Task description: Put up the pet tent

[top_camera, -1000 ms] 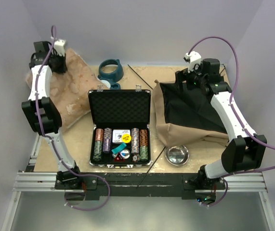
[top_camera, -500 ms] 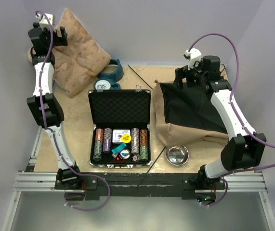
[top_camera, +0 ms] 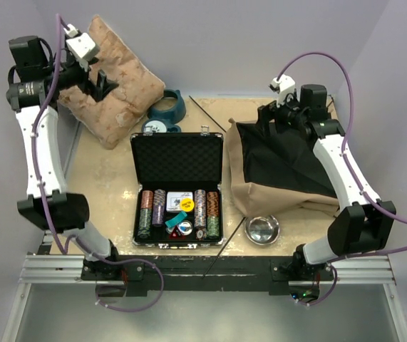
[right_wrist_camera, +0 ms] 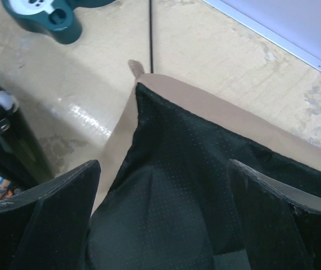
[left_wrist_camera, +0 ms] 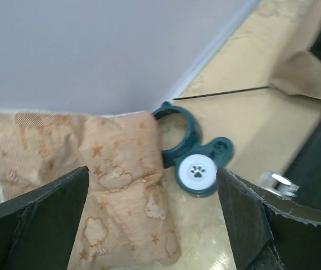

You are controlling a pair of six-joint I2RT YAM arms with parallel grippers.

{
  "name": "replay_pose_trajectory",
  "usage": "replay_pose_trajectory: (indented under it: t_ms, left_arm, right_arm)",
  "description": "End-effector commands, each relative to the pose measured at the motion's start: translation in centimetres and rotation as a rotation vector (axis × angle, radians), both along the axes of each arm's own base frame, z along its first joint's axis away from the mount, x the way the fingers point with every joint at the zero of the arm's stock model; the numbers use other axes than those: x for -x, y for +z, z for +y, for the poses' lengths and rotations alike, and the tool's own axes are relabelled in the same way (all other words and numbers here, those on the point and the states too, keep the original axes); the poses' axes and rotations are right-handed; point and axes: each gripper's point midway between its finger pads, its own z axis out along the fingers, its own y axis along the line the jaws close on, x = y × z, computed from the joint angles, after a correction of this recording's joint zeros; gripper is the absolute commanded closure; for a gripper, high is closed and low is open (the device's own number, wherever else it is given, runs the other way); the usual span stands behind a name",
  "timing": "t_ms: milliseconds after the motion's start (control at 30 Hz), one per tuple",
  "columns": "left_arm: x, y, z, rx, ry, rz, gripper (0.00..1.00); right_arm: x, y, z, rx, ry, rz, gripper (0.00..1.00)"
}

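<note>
Jaws wide apart on both arms, nothing clamped. Beyond left jaws, seen between them: star-patterned pillow (left_wrist_camera: 115, 197), propped against back wall; teal paw-print holder (left_wrist_camera: 194, 163) nearer the right-hand finger. Directly beneath right jaws: pet tent (right_wrist_camera: 205, 185), slumped on table (right_wrist_camera: 216, 56), black lining between the fingers, tan edge toward the left-hand one.

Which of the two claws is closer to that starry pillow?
Left. The left gripper hangs open right by the pillow at the back left corner. The right gripper is far across the table, open above the tent.
</note>
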Motion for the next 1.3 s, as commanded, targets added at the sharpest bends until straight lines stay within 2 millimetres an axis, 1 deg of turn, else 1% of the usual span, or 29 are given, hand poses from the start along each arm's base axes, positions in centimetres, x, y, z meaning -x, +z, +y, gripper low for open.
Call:
replay_pose_trajectory:
  t_ms: [0, 33, 100, 133, 167, 200, 233, 267, 300, 333, 400, 433, 467, 500, 533, 567, 600, 667, 733, 800, 900, 967, 1067, 1133, 1200, 1267]
  left_arm:
    - [6.0, -7.8, -3.9, 0.001, -0.208, 0.292, 0.00]
    - [7.3, -8.8, -4.3, 0.033, -0.223, 0.354, 0.00]
    - [9.9, -10.8, -5.2, 0.091, -0.245, 0.455, 0.01]
    - [11.1, -11.7, -5.5, 0.098, -0.242, 0.485, 0.01]
    - [12.8, -13.0, -6.0, 0.083, -0.242, 0.513, 0.02]
    - [14.1, -14.4, -5.9, 0.034, -0.234, 0.514, 0.02]
    - [15.8, -15.9, -6.1, -0.015, -0.228, 0.524, 0.02]
    - [17.5, -17.1, -6.3, -0.082, -0.229, 0.516, 0.02]
    - [19.1, -18.9, -6.7, -0.143, -0.251, 0.529, 0.03]
    - [21.2, -21.1, -7.2, -0.201, -0.276, 0.563, 0.03]
    - [22.8, -23.3, -8.8, -0.266, -0.294, 0.551, 0.04]
    - [23.1, -24.2, -9.6, -0.294, -0.309, 0.525, 0.04]
    - [22.9, -25.0, -10.3, -0.319, -0.305, 0.506, 0.05]
    - [23.2, -26.1, -11.3, -0.353, -0.332, 0.503, 0.06]
    - [23.1, -27.0, -12.0, -0.390, -0.343, 0.496, 0.07]
    - [23.3, -28.0, -13.2, -0.428, -0.379, 0.487, 0.07]
    - [23.0, -28.7, -13.8, -0.467, -0.384, 0.466, 0.07]
    - [22.7, -30.4, -14.9, -0.531, -0.412, 0.443, 0.08]
    - [22.9, -31.9, -15.4, -0.611, -0.441, 0.435, 0.09]
    - [23.2, -33.0, -15.5, -0.668, -0.459, 0.419, 0.09]
    - [23.7, -34.3, -14.9, -0.736, -0.472, 0.411, 0.09]
    - [24.2, -35.6, -14.2, -0.794, -0.476, 0.425, 0.09]
    - [24.7, -37.9, -12.1, -0.904, -0.459, 0.446, 0.09]
    - [25.3, -39.5, -10.1, -0.985, -0.444, 0.464, 0.09]
    - [25.6, -40.4, -8.4, -1.055, -0.425, 0.469, 0.09]
    - [25.9, -40.8, -7.4, -1.080, -0.418, 0.490, 0.09]
  right_arm:
    - [2.5, 2.3, 1.7, -0.047, 0.132, -0.027, 0.01]
    - [3.2, 2.2, 2.2, -0.061, 0.158, -0.011, 0.02]
    - [4.5, 1.0, 3.0, -0.082, 0.189, 0.033, 0.02]
    - [5.2, 0.6, 3.5, -0.083, 0.207, 0.042, 0.02]
    - [6.0, -0.1, 4.1, -0.081, 0.222, 0.050, 0.02]
    - [6.8, -0.7, 4.7, -0.073, 0.238, 0.056, 0.02]
    - [7.6, -1.1, 6.0, -0.063, 0.267, 0.052, 0.02]
    - [8.4, -1.5, 6.8, -0.054, 0.286, 0.053, 0.02]
    - [8.9, -1.9, 7.3, -0.051, 0.300, 0.056, 0.02]
    - [9.4, -2.4, 7.7, -0.053, 0.309, 0.064, 0.02]
    - [9.9, -3.7, 7.7, -0.057, 0.308, 0.095, 0.02]
    - [9.9, -4.4, 7.6, -0.054, 0.302, 0.112, 0.02]
    - [10.0, -4.8, 7.5, -0.047, 0.300, 0.123, 0.02]
    - [10.1, -5.1, 7.4, -0.041, 0.299, 0.131, 0.02]
    - [10.1, -5.1, 7.4, -0.039, 0.300, 0.133, 0.02]
    - [10.1, -5.1, 7.3, -0.036, 0.300, 0.134, 0.02]
    - [10.0, -5.0, 7.2, -0.031, 0.295, 0.131, 0.02]
    - [9.9, -4.9, 7.1, -0.019, 0.288, 0.130, 0.02]
    - [9.8, -5.0, 6.8, -0.003, 0.280, 0.134, 0.01]
    - [10.1, -4.9, 6.7, 0.002, 0.281, 0.136, 0.02]
    - [10.6, -5.2, 6.4, 0.007, 0.278, 0.136, 0.02]
    - [11.0, -5.7, 6.2, 0.009, 0.277, 0.144, 0.02]
    - [11.0, -5.9, 6.2, 0.007, 0.270, 0.142, 0.02]
    - [10.8, -5.9, 6.2, 0.009, 0.270, 0.143, 0.02]
    - [10.6, -5.9, 6.2, 0.011, 0.267, 0.144, 0.02]
    - [10.4, -5.8, 6.3, 0.013, 0.269, 0.144, 0.02]
